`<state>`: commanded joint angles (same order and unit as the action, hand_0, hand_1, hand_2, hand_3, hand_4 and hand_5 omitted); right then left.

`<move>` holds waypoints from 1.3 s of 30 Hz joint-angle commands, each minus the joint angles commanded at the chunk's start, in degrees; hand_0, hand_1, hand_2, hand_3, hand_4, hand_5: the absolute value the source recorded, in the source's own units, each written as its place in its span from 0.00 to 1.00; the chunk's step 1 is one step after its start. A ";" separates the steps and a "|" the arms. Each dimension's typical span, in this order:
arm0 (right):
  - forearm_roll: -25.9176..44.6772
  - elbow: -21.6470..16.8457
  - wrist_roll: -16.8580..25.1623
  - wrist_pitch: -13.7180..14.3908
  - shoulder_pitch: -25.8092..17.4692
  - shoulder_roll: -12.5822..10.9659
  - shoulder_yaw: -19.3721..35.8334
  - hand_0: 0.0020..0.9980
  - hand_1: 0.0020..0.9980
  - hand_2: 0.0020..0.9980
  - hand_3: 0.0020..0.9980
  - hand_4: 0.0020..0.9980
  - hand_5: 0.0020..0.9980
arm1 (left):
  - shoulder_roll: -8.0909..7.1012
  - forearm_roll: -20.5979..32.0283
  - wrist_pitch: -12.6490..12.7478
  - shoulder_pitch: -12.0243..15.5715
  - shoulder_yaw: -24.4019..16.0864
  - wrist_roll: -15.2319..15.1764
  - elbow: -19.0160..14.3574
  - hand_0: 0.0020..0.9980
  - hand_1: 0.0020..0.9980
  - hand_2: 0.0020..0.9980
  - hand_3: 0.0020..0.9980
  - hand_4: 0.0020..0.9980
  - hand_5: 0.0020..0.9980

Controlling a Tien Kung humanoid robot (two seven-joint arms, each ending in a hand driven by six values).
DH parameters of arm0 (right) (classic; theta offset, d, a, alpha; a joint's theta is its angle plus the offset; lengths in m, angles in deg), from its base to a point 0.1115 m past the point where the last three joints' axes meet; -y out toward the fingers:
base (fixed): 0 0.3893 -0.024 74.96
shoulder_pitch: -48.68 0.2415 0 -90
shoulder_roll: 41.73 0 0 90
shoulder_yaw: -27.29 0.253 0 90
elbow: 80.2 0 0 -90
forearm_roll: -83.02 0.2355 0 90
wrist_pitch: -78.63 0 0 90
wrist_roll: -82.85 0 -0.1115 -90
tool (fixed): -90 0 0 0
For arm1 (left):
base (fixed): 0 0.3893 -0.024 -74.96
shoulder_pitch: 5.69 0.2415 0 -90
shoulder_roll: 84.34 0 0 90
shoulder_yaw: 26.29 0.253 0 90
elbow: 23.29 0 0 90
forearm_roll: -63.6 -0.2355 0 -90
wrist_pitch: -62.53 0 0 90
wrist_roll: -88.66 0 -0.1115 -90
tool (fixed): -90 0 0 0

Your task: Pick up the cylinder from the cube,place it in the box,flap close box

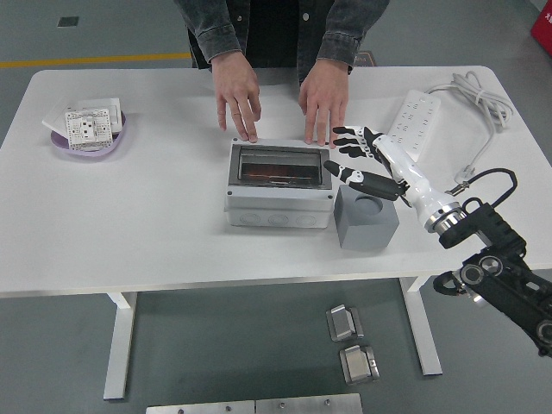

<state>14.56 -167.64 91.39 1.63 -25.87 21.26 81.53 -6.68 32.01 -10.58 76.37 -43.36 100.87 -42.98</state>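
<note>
Right hand [366,159] above cube [366,217], fingers [347,132] spread.

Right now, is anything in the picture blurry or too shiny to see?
In the head view, everything looks sharp: the right hand, with fingers spread, shows no smear. The box has a dark see-through flap with faint reflections, so what is inside cannot be made out. The light is even, and the grey cube casts only a soft shadow on the white table.
</note>
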 joint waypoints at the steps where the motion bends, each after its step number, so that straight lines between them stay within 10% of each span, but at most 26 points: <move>1: 1.97 -0.44 1.03 -0.97 -1.58 0.38 1.61 0.74 0.74 0.76 0.83 0.86 0.55 | -0.01 0.05 0.00 0.02 -0.04 -0.01 0.01 0.62 0.63 0.59 0.69 0.71 0.26; 7: 15.56 1.32 6.22 -7.44 -7.47 3.41 10.82 0.70 0.71 0.72 0.78 0.85 0.54 | 0.25 -0.56 -0.07 -0.50 -0.69 -0.08 -0.28 0.62 0.63 0.59 0.69 0.71 0.26; 8: 17.97 2.12 6.81 -7.55 -7.01 3.97 12.06 0.56 0.50 0.56 0.67 0.85 0.55 | 0.28 -0.75 -0.08 -0.64 -0.79 -0.09 -0.36 0.62 0.63 0.59 0.69 0.71 0.26; 14: 30.63 6.90 8.44 -4.62 -2.04 6.47 13.91 0.56 0.50 0.56 0.67 0.85 0.55 | 0.41 -1.58 -0.12 -1.37 -1.01 -0.10 -0.76 0.62 0.63 0.59 0.69 0.71 0.26; 15: 32.20 7.07 8.20 -4.18 -1.68 6.65 13.88 0.36 0.30 0.38 0.54 0.69 0.38 | 0.42 -1.66 -0.13 -1.43 -1.04 -0.10 -0.80 0.62 0.63 0.59 0.68 0.71 0.26; 25: 25.86 2.18 2.21 -4.69 -5.86 5.09 12.44 0.44 0.41 0.48 0.53 0.67 0.37 | 0.37 -1.24 -0.10 -1.23 -0.91 -0.07 -0.66 0.62 0.63 0.59 0.68 0.71 0.26; 26: 25.16 1.79 2.32 -5.07 -6.38 5.01 12.67 0.62 0.58 0.68 0.64 0.70 0.39 | 0.40 -1.17 -0.10 -1.20 -0.89 -0.06 -0.62 0.62 0.63 0.60 0.68 0.71 0.26; 38: 18.70 0.69 0.74 -6.37 -9.21 3.55 16.78 0.72 0.71 0.74 0.64 0.72 0.41 | 0.68 -1.64 -0.11 -1.39 -1.55 -0.12 -0.68 0.62 0.63 0.60 0.69 0.71 0.26; 39: 18.10 0.63 0.46 -6.57 -9.49 3.42 17.39 0.75 0.68 0.73 0.77 0.73 0.42 | 0.69 -1.63 -0.11 -1.35 -1.55 -0.11 -0.68 0.62 0.63 0.60 0.68 0.71 0.26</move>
<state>32.65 -167.01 91.86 -4.93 -35.36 24.68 98.93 -6.00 30.38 -10.69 75.02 -44.91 100.75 -43.66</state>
